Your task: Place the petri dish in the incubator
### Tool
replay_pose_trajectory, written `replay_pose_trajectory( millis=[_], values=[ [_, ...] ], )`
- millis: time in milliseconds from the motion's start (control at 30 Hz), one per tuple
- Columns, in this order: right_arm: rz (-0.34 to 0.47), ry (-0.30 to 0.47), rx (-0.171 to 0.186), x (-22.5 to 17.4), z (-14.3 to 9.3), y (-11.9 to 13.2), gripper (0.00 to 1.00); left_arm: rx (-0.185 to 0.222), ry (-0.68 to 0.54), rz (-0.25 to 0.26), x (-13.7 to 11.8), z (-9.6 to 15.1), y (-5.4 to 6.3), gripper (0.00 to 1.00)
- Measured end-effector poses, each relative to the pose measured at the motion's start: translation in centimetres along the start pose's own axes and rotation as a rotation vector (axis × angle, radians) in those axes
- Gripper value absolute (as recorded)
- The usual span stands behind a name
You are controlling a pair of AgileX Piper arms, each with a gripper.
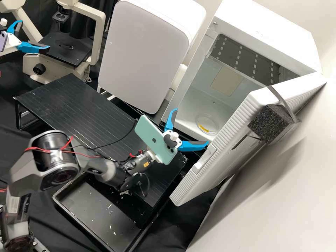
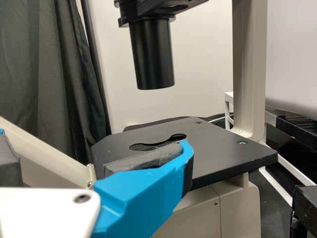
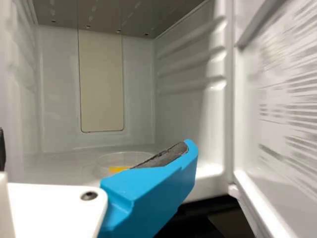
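Petri dish [image 1: 202,119]: lying flat on the floor of the incubator [image 1: 262,29], near the opening; a yellow mark shows at its edge. Door [image 1: 222,150] standing open.

Right gripper [image 1: 191,126]: at the incubator's mouth, outside the dish and apart from it. Fingers spread wide, nothing between them. Its arm [image 1: 108,171] comes in from the lower left of the high view, passes over the black ridged platform [image 1: 70,101] and points towards the opening. A pale green phone [image 1: 152,140] is mounted behind the fingers.

Left gripper [image 1: 35,34]: at the microscope [image 1: 99,21], near its black stage [image 1: 63,50]. Fingers wide apart, nothing between them. In its wrist view one finger lies in front of the stage, the dark cylinder [image 2: 152,54] above; whether finger and stage touch, cannot tell.

Surface and room: shallow black tray [image 1: 94,210] at the platform's near side, pale flecks on its bottom. Large white cabinet [image 1: 143,52] between microscope and incubator. Black foam block [image 1: 269,122] strapped to the door. Dark drapes [image 2: 44,64] behind the microscope; pale wall [image 1: 280,196] beside the door.
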Motion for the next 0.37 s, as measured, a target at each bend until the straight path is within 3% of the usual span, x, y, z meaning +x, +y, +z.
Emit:
replay_pose_trajectory(
  millis=[133, 367],
  values=[
    [0.004, -0.034, 0.017, -4.5, -1.6, 0.1, 1.0, 0.0, 0.0, 0.0, 0.0, 0.0, 0.0, 1.0],
    [-0.029, -0.052, 0.098, -11.0, -3.8, -1.9, 1.0, 0.0, 0.0, 0.0, 0.0, 0.0, 0.0, 1.0]
  ],
)
